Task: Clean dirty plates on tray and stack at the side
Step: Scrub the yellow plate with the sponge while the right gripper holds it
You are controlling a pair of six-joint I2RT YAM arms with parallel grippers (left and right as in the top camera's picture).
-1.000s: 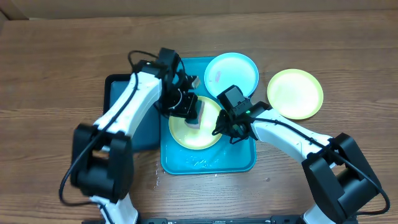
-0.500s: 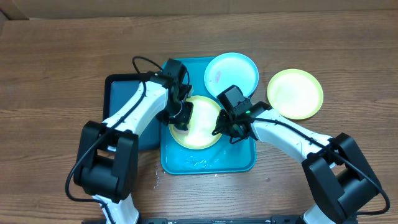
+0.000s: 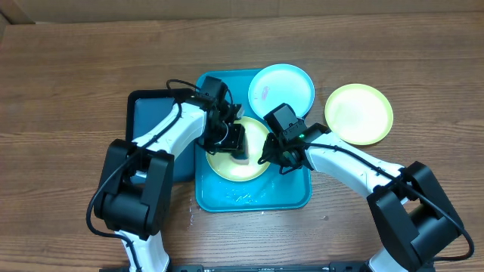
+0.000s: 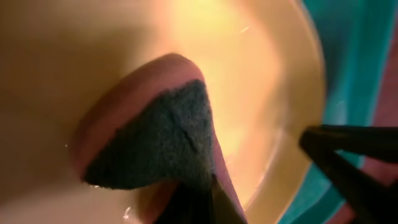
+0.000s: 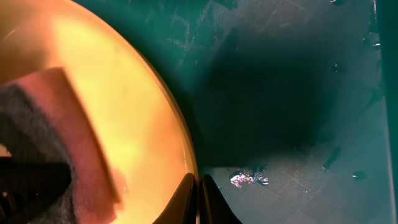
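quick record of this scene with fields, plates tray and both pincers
left pincer: shut on sponge, pressed on tray plate
right pincer: shut on tray plate's rim
tray plate: yellow-green, inside turquoise tray
blue plate: pink smear, overlapping tray's far-right corner
side plate: yellow-green, on table right of tray
dark tray: left of turquoise tray

I read the tray point(image 3: 253, 198) as bright turquoise, with a yellow-green plate point(image 3: 240, 168), pale-centred, on it. The blue plate point(image 3: 283, 87) is light blue with a pink smear. The second plate point(image 3: 359, 113) is yellow-green. The sponge point(image 4: 155, 137) is pink, faced dark grey. The desk point(image 3: 76, 68) is brown wood grain.
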